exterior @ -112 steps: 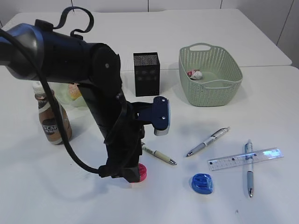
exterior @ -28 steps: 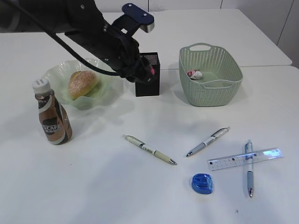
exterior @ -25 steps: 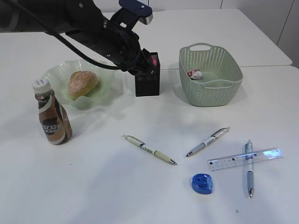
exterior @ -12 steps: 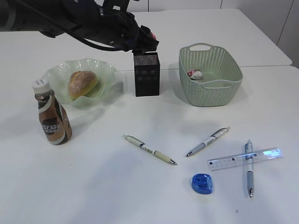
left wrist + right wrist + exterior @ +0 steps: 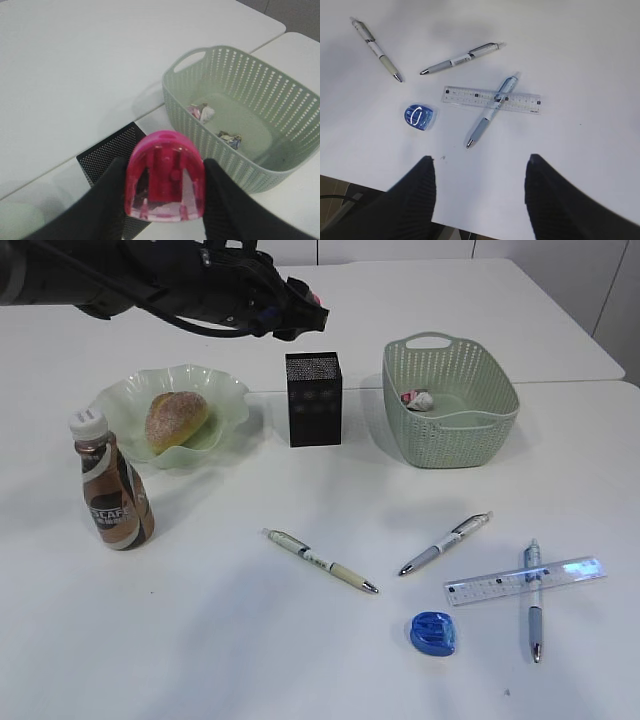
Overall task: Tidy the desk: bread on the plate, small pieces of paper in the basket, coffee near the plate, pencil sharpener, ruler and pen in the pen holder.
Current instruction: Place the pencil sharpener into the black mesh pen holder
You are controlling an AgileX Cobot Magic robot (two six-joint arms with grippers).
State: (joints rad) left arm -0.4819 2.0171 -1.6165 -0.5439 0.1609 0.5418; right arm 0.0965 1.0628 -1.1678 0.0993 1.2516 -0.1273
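Brown coffee bottle [image 5: 110, 485] stands at far left on the desk [image 5: 200, 640], just beside the plate [image 5: 225, 400]; that item is judged done. The bread [image 5: 176, 420] lies in the plate, also done. Above and slightly left of the pen holder [image 5: 313, 398], the left gripper [image 5: 165, 200] is clamped on a pink pencil sharpener [image 5: 165, 182], held in the air and not yet dropped in; the holder's mesh rim shows directly beneath it in the left wrist view. The basket [image 5: 450, 430] to the right holds at least two crumpled paper scraps [image 5: 202, 112], and no loose paper is seen on the desk.

Outstanding items lie on the near right of the desk: a beige pen [image 5: 320, 561], a grey pen [image 5: 445, 542], a blue pencil sharpener [image 5: 433, 633], and a blue pen [image 5: 533, 600] lying across the ruler [image 5: 525, 581]. The right gripper [image 5: 479, 195] hangs over this group with its jaws spread and holding nothing.
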